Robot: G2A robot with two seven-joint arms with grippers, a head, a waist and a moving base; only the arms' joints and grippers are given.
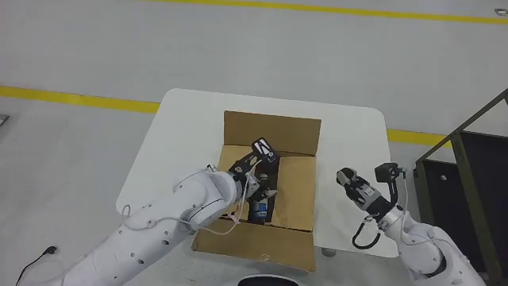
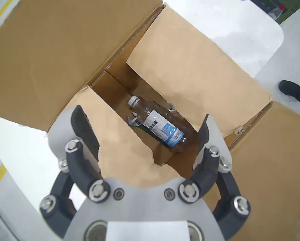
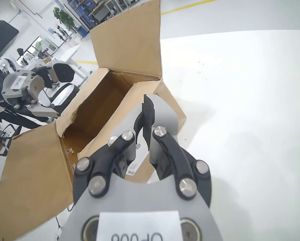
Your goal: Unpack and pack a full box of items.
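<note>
Box (image 1: 274, 131) stands open on the white table (image 1: 349, 127), a water bottle (image 2: 160, 126) lying on its floor. Left gripper (image 2: 142, 113) hangs above it, jaws spread; right gripper (image 3: 146, 106), pressed together, sits right of the box. Unpacking looks underway: next, move left to the box's left flap, leaving the bottle.

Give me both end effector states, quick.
Left end effector: open, empty, above the bottle in the box.
Right end effector: closed, empty, beside the box.
</note>
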